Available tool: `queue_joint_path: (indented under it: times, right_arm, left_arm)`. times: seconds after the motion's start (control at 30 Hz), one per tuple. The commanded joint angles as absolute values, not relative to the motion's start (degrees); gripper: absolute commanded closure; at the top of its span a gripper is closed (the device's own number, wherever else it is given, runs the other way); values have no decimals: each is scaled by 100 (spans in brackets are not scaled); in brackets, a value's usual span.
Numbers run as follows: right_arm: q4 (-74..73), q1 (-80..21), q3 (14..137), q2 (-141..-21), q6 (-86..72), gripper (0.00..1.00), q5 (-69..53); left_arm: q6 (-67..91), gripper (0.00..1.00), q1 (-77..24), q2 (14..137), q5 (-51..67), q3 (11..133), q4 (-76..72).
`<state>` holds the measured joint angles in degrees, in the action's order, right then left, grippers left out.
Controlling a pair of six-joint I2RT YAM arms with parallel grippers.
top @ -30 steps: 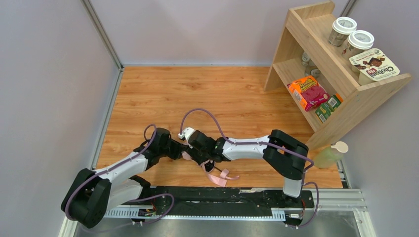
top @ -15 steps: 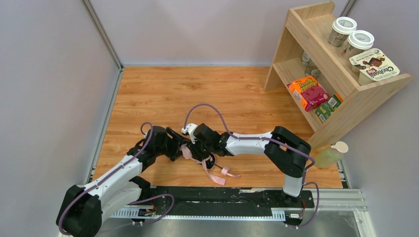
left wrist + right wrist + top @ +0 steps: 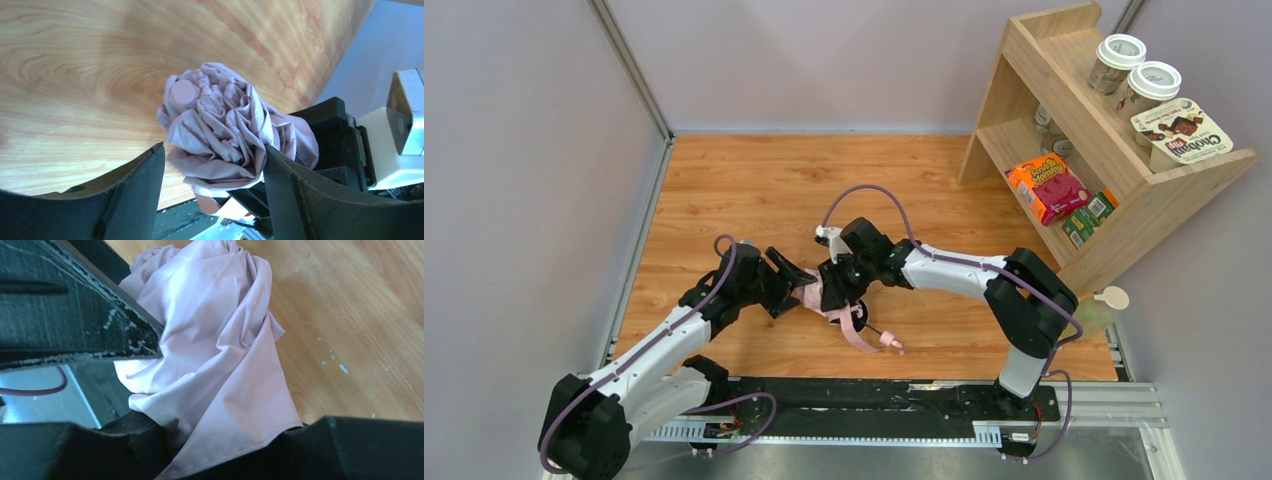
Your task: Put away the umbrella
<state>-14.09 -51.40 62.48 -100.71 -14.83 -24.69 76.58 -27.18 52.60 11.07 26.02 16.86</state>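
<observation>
1. pale pink umbrella (image 3: 824,296), bunched, over the desk (image 3: 724,200).
2. clamped by its fabric in the right fingers (image 3: 75,315).
3. flanked by wide-apart left fingers (image 3: 135,195), no grip.
4. atop the shelf (image 3: 1124,190): pack (image 3: 1181,135) reading "chobani flip".

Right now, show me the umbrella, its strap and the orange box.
umbrella (image 3: 822,296), top view, bunched pink fabric.
strap (image 3: 858,335), top view, loose middle stretch.
orange box (image 3: 1048,186), top view, front face.

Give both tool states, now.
Left tool: open, straddling the umbrella, not gripping it.
Right tool: closed on the umbrella's fabric.
</observation>
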Motion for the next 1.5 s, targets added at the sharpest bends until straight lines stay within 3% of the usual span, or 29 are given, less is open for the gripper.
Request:
queue_joint_path:
  times: [0.0, 0.3, 0.57, 0.77, 1.2, 1.33, 1.43, 1.47]
  right_arm:
    - [-1011, -5133, 6750, -9686, -1942, 100, -3260]
    - [-572, -5019, 6821, -9378, -2584, 100, -3735]
    - [-63, -4693, 6732, -8904, -3119, 100, -4271]
    - [1001, -4693, 6732, -8851, -4139, 100, -4772]
    - [1082, -4746, 6689, -8833, -4369, 100, -5299]
    - [695, -4764, 6645, -8754, -4018, 100, -5405]
    - [-583, -4834, 6898, -8666, -3115, 100, -5178]
    - [-937, -4843, 6969, -8649, -2929, 100, -5020]
  left_arm:
    - [7637, 23, -2769, 5317, 1300, 2848, 1293]
    - [7445, 23, -2786, 5274, 1231, 3015, 661]
    - [7321, 22, -2777, 5019, 1389, 2989, 985]
    - [7409, 22, -2795, 5272, 1440, 2927, 37]
    - [7111, 23, -2821, 5519, 1416, 3067, -1379]
    - [6961, 41, -2804, 5555, 1336, 3024, -1791]
    - [6970, 72, -2812, 5581, 1336, 2909, -2355]
    - [6883, 77, -2812, 5564, 1371, 2909, -2425]
